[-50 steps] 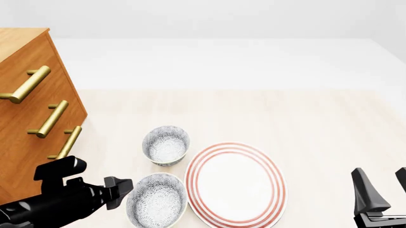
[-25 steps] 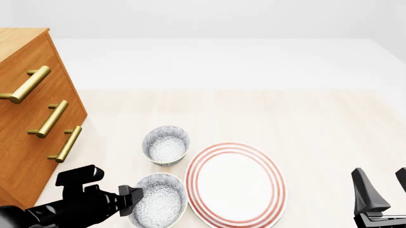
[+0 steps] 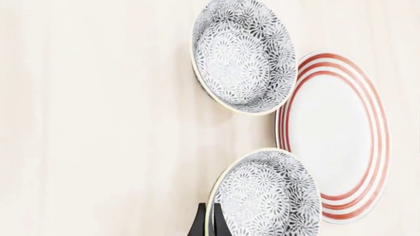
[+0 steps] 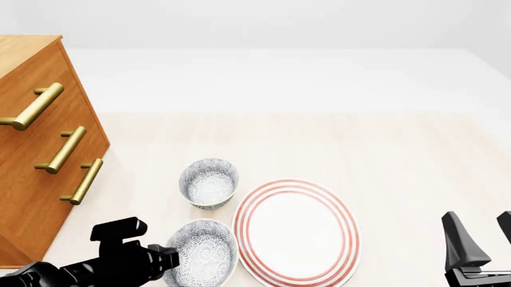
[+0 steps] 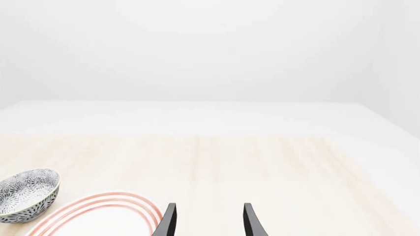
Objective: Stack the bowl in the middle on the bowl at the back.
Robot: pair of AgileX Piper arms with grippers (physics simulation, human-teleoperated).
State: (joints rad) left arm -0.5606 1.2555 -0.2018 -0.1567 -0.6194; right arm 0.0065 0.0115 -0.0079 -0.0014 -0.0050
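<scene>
The bowl in the middle [image 4: 203,251] [image 3: 269,196] sits at the near left, just left of the plate. It is grey-and-white speckled inside. My left gripper [image 4: 172,258] [image 3: 209,206] reaches it from the left. The two black fingers [image 3: 199,223] straddle its left rim, one outside and one inside, closed tight on it. The bowl at the back [image 4: 209,182] [image 3: 243,54] has the same pattern and stands upright just behind the first, apart from it. At the near right my right gripper [image 4: 477,218] [image 5: 209,206] is open and holds nothing, far from both bowls.
A large white plate with red rings [image 4: 297,232] [image 3: 335,137] [image 5: 98,216] lies right of the bowls, nearly touching the near one. A wooden drawer cabinet [image 4: 32,149] with brass handles stands at the left edge. Bare light wood table [image 4: 359,149] stretches behind and right.
My left arm has moved right and toward the near edge, bringing its fingers from beside the near bowl onto that bowl's left rim. The right arm and the back bowl have not moved.
</scene>
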